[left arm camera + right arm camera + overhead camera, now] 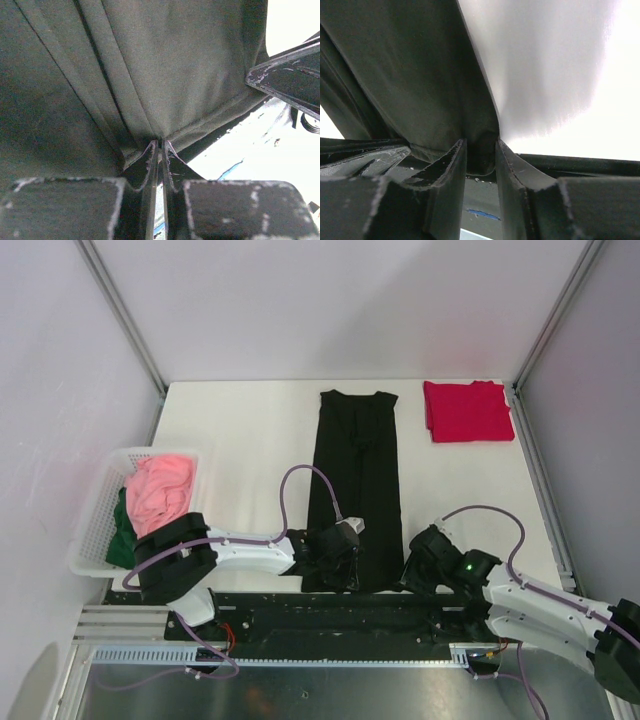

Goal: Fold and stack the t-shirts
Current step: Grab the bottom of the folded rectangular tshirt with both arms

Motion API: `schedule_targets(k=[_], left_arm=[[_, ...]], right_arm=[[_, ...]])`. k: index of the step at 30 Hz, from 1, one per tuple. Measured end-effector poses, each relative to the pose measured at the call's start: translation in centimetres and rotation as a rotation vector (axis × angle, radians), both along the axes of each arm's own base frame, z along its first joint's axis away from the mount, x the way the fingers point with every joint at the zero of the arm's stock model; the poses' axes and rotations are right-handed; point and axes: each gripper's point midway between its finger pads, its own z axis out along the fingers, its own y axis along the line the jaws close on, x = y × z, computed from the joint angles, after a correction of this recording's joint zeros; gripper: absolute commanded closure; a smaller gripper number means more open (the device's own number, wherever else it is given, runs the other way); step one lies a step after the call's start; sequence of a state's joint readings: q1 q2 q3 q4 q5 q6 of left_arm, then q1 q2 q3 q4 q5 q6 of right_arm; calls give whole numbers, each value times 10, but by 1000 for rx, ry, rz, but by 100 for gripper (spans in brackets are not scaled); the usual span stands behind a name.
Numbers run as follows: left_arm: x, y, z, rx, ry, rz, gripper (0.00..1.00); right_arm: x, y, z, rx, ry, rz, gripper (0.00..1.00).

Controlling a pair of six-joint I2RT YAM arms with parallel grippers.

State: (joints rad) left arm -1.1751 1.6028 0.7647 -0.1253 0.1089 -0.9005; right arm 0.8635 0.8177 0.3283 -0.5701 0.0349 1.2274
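Together, two grippers work at the near hem of the black t-shirt point(355, 480), which lies as a long narrow strip down the middle of the table point(250, 440). The left gripper point(161, 145) is pinched almost shut on the hem's middle. The right gripper point(481, 142) is still closing around the right corner. Beyond the strip's far right end sits the folded red t-shirt point(467, 410); to the strip's left, a basket point(95, 515) holds pink and dark green garments. The risk is that the left hold looks shallow, right at the fingertips, so an uneven lift could let the hem slip and skew the fold.
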Motion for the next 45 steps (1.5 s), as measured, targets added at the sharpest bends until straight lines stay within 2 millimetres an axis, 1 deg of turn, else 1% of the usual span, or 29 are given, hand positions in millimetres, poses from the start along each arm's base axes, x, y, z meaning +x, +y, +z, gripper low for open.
schedule_targets(k=[4, 6, 9, 10, 12, 13, 16, 17, 18, 19, 20, 22, 24, 25, 26, 27, 29, 31, 38, 45], left_arm=[[0, 0, 0, 0, 0, 0, 89], [0, 0, 1, -2, -1, -1, 86], [-1, 0, 10, -18, -6, -5, 81], [-1, 0, 15, -29, -11, -6, 78], [-1, 1, 33, -64, -28, -4, 72], [0, 2, 46, -89, -44, -1, 70], [8, 11, 91, -186, -115, 40, 67], [12, 19, 106, -220, -140, 64, 66], [17, 28, 114, -241, -159, 90, 66], [26, 43, 122, -263, -182, 143, 65], [32, 55, 122, -263, -193, 183, 65], [44, 84, 109, -236, -197, 277, 64], [45, 109, 82, -169, -168, 344, 62], [42, 116, 71, -140, -152, 355, 61], [36, 126, 53, -91, -120, 367, 60], [31, 133, 40, -53, -93, 373, 59], [21, 142, 25, -12, -56, 374, 56], [16, 146, 17, 4, -31, 374, 56], [7, 140, 3, 2, 29, 346, 54], [7, 126, 2, -35, 57, 316, 55]], right_arm=[[-1, -1, -1, 6, -1, -6, 87], [-2, -2, -1, 7, 0, -9, 93], [-4, -5, -2, 1, 4, -9, 98], [-4, -5, -2, -1, 5, -10, 99], [-5, -6, -2, -5, 9, -9, 100], [-6, -7, -3, -8, 10, -9, 100], [-7, -8, -2, -15, 15, -7, 100], [-7, -8, -2, -16, 15, -6, 100], [-7, -8, -1, -17, 15, -6, 100], [-7, -9, -1, -18, 16, -4, 100], [-7, -8, -1, -18, 15, -3, 100], [-7, -9, -1, -19, 15, -2, 100], [-7, -9, -1, -21, 17, -2, 100], [-7, -9, -2, -23, 19, -1, 100], [-7, -9, -3, -26, 21, -1, 100], [-7, -9, -3, -27, 22, -1, 100], [-7, -9, -3, -29, 23, 1, 100], [-7, -8, -3, -31, 24, 1, 100], [-7, -8, -3, -37, 26, 6, 100], [-6, -8, -3, -37, 25, 8, 100]])
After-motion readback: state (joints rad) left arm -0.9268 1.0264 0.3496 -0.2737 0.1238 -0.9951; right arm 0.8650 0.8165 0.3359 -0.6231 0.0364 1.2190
